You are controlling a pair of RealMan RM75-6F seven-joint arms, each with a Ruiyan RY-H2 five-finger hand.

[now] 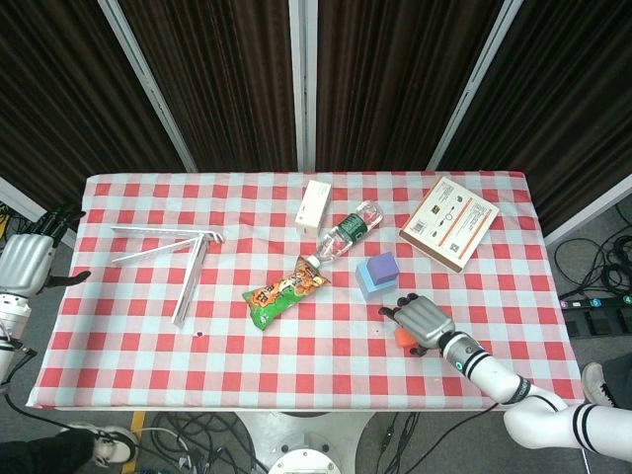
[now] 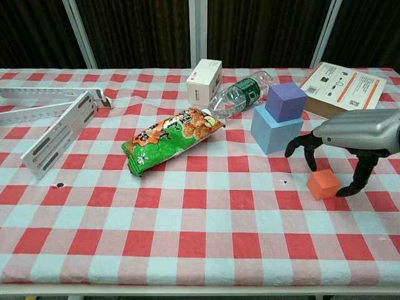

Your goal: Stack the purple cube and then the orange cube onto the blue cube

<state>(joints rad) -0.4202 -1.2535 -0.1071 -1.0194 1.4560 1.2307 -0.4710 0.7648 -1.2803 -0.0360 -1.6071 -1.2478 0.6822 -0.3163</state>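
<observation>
On the table, the blue cube sits toward the right edge, carrying the purple cube. My right hand arches over the orange cube nearer the front edge, fingers spread around it, not clamped. My left hand hangs off the left edge, fingers apart, holding nothing.

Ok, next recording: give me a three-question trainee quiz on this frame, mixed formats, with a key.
1. True or false: the purple cube already sits on the blue cube.
2. The right hand hovers over which cube? A) blue B) orange C) purple
3. Fill in: the snack bag lies to the ___ of the cube stack in the chest view.

Key: 1 true. 2 B, the orange cube, fingers spread either side, not yet gripping. 3 left.
</observation>
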